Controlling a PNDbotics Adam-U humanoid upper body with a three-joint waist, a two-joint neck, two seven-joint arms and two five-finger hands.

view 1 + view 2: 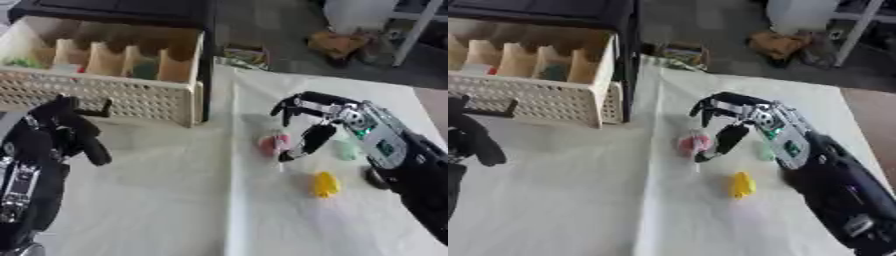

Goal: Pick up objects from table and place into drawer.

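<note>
Right robot hand point(337, 120) open, fingers curved just beside pink object point(273, 143) on table point(149, 200). Best to settle over it, close evenly, then lift toward drawer point(105, 97).

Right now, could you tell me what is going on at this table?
The robot is clearing small objects off a white-covered table into an open drawer with wooden dividers at the far left. Its right hand hangs over a pink object, fingers curled down around it but not visibly closed on it. A pale green object and a yellow object lie close by on the cloth. The left hand sits near the drawer front, fingers curled and holding nothing.
</note>
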